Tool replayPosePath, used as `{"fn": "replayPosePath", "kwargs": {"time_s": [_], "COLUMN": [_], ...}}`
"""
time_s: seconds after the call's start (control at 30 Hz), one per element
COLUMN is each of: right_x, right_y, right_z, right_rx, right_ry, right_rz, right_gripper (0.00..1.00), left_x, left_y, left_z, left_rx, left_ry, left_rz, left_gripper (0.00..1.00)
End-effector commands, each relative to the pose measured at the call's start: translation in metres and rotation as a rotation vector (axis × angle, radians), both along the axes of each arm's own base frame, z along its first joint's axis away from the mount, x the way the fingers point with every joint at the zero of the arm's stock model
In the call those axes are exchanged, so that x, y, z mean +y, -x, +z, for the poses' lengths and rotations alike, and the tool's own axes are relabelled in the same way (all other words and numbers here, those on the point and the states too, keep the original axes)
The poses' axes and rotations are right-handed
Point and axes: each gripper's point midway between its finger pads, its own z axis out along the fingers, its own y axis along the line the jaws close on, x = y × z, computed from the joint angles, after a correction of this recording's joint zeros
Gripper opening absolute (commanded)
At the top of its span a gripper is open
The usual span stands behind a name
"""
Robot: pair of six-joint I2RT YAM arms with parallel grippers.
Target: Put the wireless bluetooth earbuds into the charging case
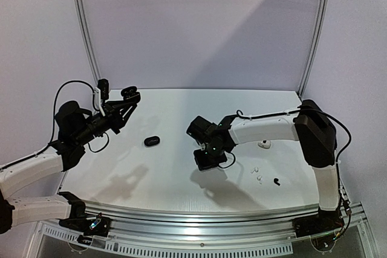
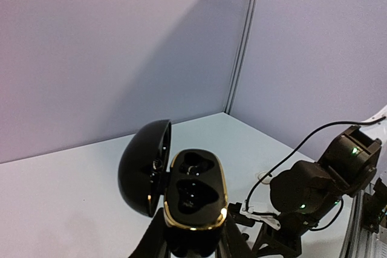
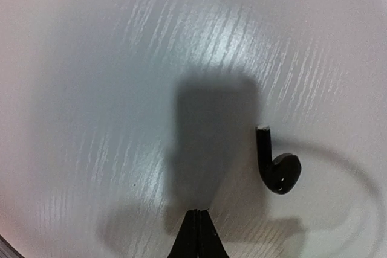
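My left gripper (image 1: 124,104) is raised over the table's left side, shut on an open black charging case (image 2: 195,191) with a gold rim. The case's lid (image 2: 144,167) is swung open to the left, and both wells look dark. My right gripper (image 1: 204,160) points down at mid-table, its fingers (image 3: 198,219) shut with nothing between them. A glossy black earbud (image 3: 277,164) lies on the table just right of those fingertips, apart from them. Two white earbuds (image 1: 257,174) and another black earbud (image 1: 277,181) lie near the right front.
A closed black case (image 1: 151,141) lies on the table between the arms. A white case (image 1: 264,144) sits under the right forearm. The right arm (image 2: 314,191) shows in the left wrist view, beyond the held case. Grey walls close off the back.
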Motion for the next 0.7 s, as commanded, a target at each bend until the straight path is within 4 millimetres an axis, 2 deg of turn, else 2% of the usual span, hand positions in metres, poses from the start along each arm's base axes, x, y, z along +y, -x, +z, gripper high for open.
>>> {"fn": "replayPosePath", "kwargs": {"time_s": [0.0, 0.13, 0.33, 0.53, 0.67], "right_x": [-0.025, -0.039, -0.052, -0.048, -0.040], "right_y": [-0.014, -0.024, -0.045, -0.069, -0.076], "right_z": [-0.022, -0.026, -0.020, -0.009, -0.010], "right_rx": [0.012, 0.001, -0.042, -0.083, -0.086], "right_ry": [0.096, 0.137, 0.160, 0.133, 0.109], "right_rz": [-0.051, -0.084, -0.115, -0.114, -0.084], "right_gripper": [0.00, 0.00, 0.00, 0.00, 0.00], "left_x": [0.004, 0.004, 0.004, 0.004, 0.004], "left_y": [-0.002, -0.002, -0.002, -0.002, -0.003], "left_z": [-0.005, -0.004, -0.003, -0.003, -0.002], "left_rx": [0.004, 0.004, 0.001, 0.000, -0.002], "left_ry": [-0.019, -0.016, -0.017, -0.012, -0.015], "left_rz": [0.018, 0.017, 0.017, 0.015, 0.017], "left_gripper": [0.00, 0.00, 0.00, 0.00, 0.00]}}
